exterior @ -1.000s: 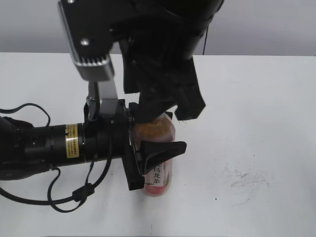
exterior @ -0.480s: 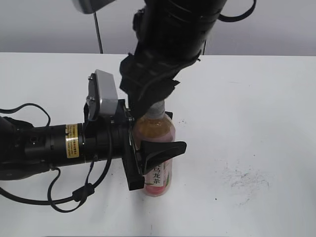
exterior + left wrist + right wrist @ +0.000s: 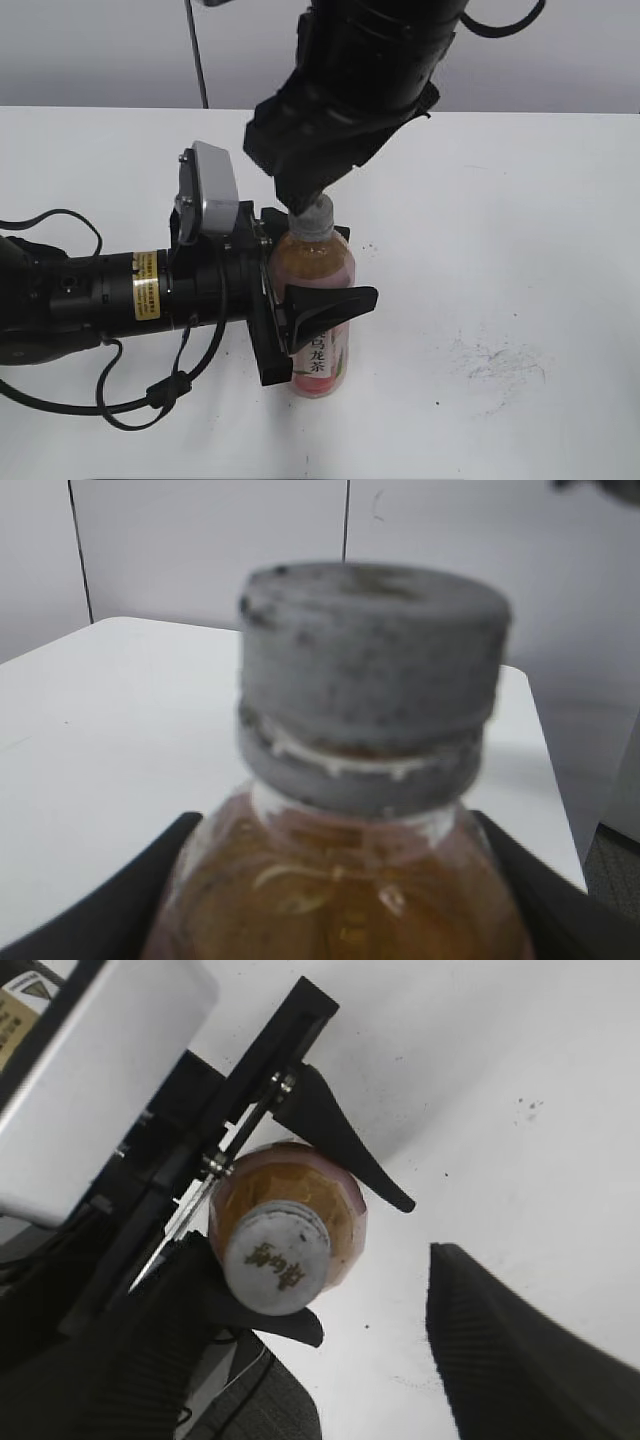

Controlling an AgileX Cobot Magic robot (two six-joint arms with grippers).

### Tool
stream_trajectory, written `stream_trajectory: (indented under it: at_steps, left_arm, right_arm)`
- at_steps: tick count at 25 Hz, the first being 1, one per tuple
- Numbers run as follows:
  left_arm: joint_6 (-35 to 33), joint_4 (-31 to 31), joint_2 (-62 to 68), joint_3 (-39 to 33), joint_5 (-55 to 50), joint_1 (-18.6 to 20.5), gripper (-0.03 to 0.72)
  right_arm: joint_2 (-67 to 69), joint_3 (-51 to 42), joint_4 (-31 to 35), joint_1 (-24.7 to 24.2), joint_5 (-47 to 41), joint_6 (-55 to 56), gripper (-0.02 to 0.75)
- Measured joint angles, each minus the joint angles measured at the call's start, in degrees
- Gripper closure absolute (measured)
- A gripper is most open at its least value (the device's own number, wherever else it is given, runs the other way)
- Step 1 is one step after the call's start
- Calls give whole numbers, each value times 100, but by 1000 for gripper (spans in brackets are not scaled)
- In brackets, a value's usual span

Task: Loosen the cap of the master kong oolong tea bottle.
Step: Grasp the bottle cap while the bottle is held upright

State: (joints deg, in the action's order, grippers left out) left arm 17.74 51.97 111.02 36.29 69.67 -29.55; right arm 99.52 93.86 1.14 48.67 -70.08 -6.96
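The master kong oolong tea bottle [image 3: 318,345] stands upright on the white table, amber tea showing above its pink label. My left gripper [image 3: 300,330] is shut on the bottle's body from the left; in the left wrist view its black jaws [image 3: 340,925] flank the bottle's shoulder [image 3: 340,880] below the grey-white cap [image 3: 372,670]. The cap [image 3: 311,216] is uncovered in the exterior view. My right gripper [image 3: 305,188] hangs just above it, open. In the right wrist view the cap [image 3: 277,1258] with its dark logo lies next to the left finger of the open right gripper [image 3: 330,1350], apart from the right finger.
The white table [image 3: 500,250] runs right of the bottle, with faint dark scuffs [image 3: 495,360]. The left arm's body and cables [image 3: 90,300] lie across the table's left side. A grey wall is behind.
My right gripper covered the cap one second ago; it has turned and moved aside, so the cap now shows. The left gripper and bottle have not moved.
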Motion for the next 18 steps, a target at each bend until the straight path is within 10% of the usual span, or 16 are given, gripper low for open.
stream_trajectory:
  at_steps: [18]
  left_arm:
    - [0, 0, 0, 0, 5, 0, 242]
  right_arm:
    - [289, -7, 240, 0, 0, 792, 218]
